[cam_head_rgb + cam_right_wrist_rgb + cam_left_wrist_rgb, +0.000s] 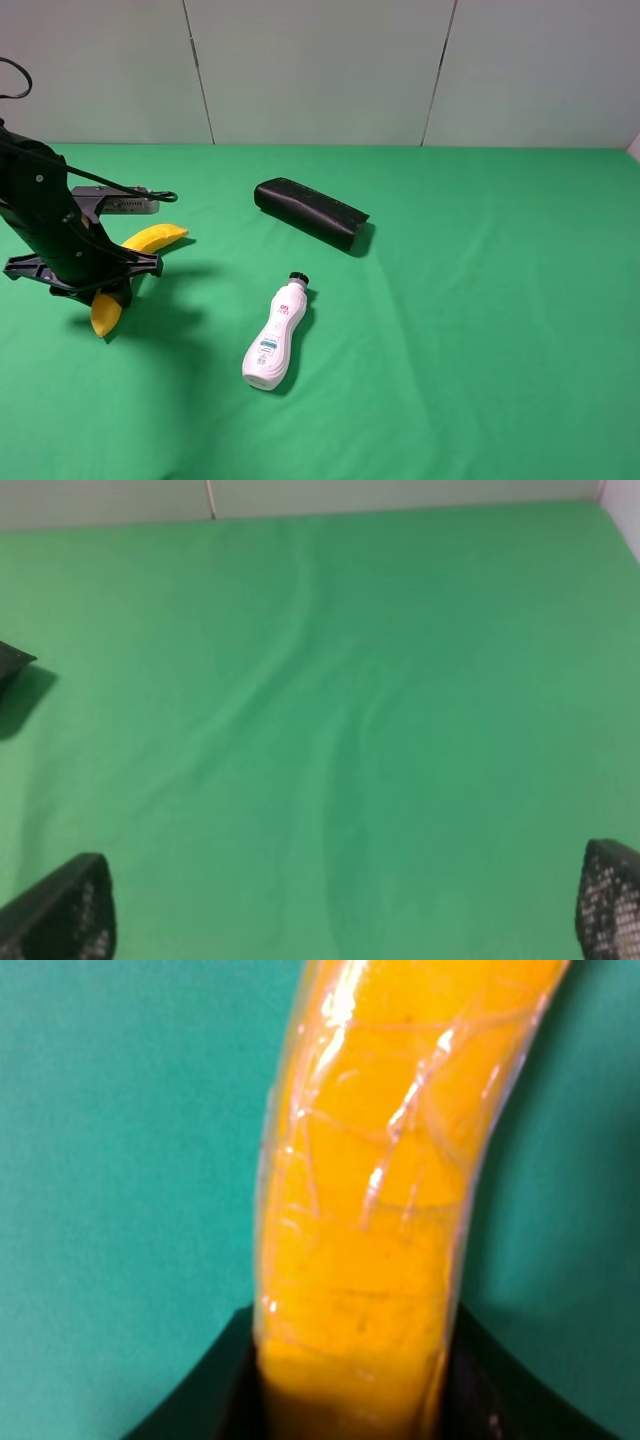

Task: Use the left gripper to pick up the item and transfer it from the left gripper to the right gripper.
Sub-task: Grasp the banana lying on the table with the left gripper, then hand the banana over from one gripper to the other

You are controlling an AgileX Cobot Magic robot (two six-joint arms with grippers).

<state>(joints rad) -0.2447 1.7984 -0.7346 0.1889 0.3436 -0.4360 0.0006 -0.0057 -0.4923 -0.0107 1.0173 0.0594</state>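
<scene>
A yellow banana wrapped in clear film lies at the left of the green cloth; its other end sticks out below my left arm. My left gripper sits over its middle. In the left wrist view the banana fills the frame, and both black fingers press against its sides, so the gripper is shut on it. I cannot tell whether it is off the cloth. My right gripper is open and empty over bare cloth; it is out of the exterior high view.
A white bottle with a black cap lies near the middle. A black oblong case lies behind it, and its corner shows in the right wrist view. A grey wall runs along the back.
</scene>
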